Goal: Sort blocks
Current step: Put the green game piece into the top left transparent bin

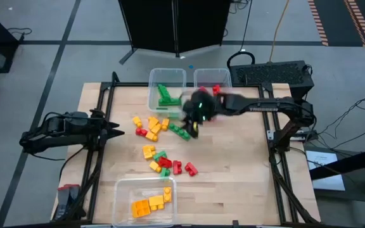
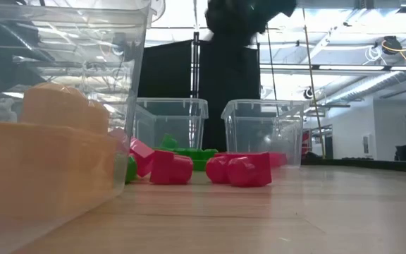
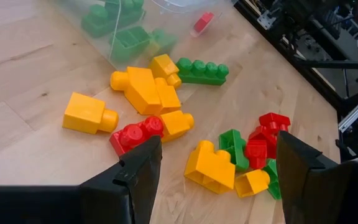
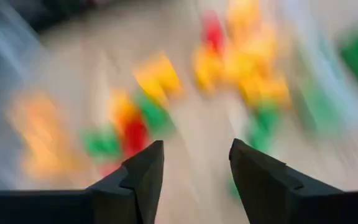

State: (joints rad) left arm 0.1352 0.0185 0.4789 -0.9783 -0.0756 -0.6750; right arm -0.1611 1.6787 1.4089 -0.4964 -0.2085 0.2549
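Observation:
Red, green and yellow blocks [image 1: 160,158] lie scattered on the middle of the wooden table; the left wrist view shows them as a loose spread of blocks [image 3: 148,93]. My right gripper [image 1: 192,121] hovers blurred above the far part of the spread, close to the two far tubs. Its fingers stand open with nothing between them [image 4: 196,152]. At the table's left edge my left gripper [image 1: 116,132] waits, partly open and pointing toward the blocks. Red blocks [image 2: 249,169] rest flat on the table in the low view.
A clear tub [image 1: 152,95] at the far edge holds green blocks, and the clear tub [image 1: 198,77] beside it holds red ones. A third tub [image 1: 122,209] at the near edge holds yellow blocks. Bare wood lies right of the spread.

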